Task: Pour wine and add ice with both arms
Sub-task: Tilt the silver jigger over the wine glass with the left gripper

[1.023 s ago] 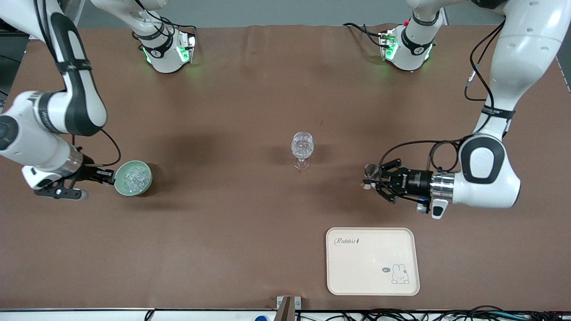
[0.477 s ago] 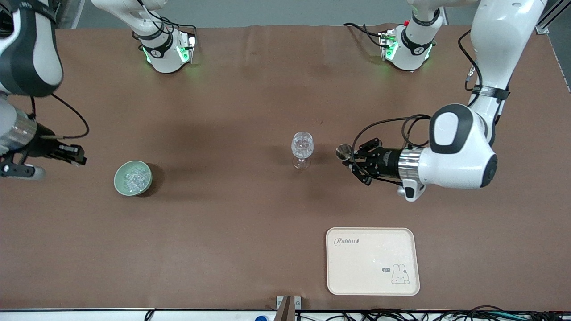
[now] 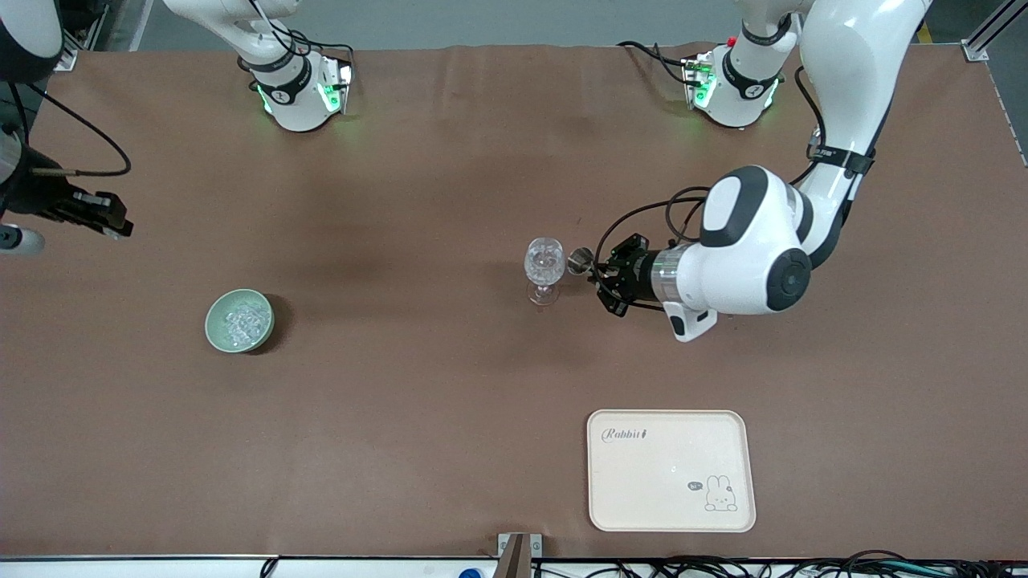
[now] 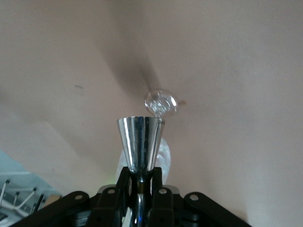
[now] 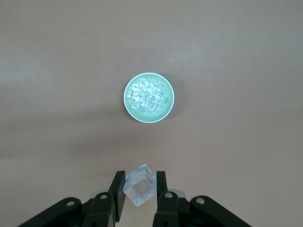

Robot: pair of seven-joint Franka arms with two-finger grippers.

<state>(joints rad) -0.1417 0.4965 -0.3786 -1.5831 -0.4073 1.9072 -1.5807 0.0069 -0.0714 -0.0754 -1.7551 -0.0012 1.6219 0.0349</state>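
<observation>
Table: the brown-covered table [image 3: 450, 401] carries everything; both white jointed arms reach over it from their bases.
Left arm: elbow bent, forearm running level toward the table's middle; the left gripper [image 3: 598, 273] is clamped on the stem of a small shiny metal measuring cup [image 3: 578, 259], whose mouth sits just beside the rim of the clear stemmed wine glass [image 3: 544, 263].
Right arm: raised high over its own end of the table, wrist pointing down; the right gripper [image 5: 138, 189] pinches one clear ice cube [image 5: 140, 185] between its fingertips.
Tray: a cream rectangular tray with a rabbit drawing [image 3: 671, 470] lies nearer the front camera, apart from the action.
Ice supply: the pale green round bowl [image 3: 239, 321] of small clear ice pieces sits toward the right arm's end, well apart from the glass.
Risk, glass: probably the metal cup nudges and tips the tall, narrow-footed glass.
Risk, pour: tilting short of the rim likely spills onto the table.
Risk, cube: the slick cube, held by its edges, may slip out during the long carry to the glass.
</observation>
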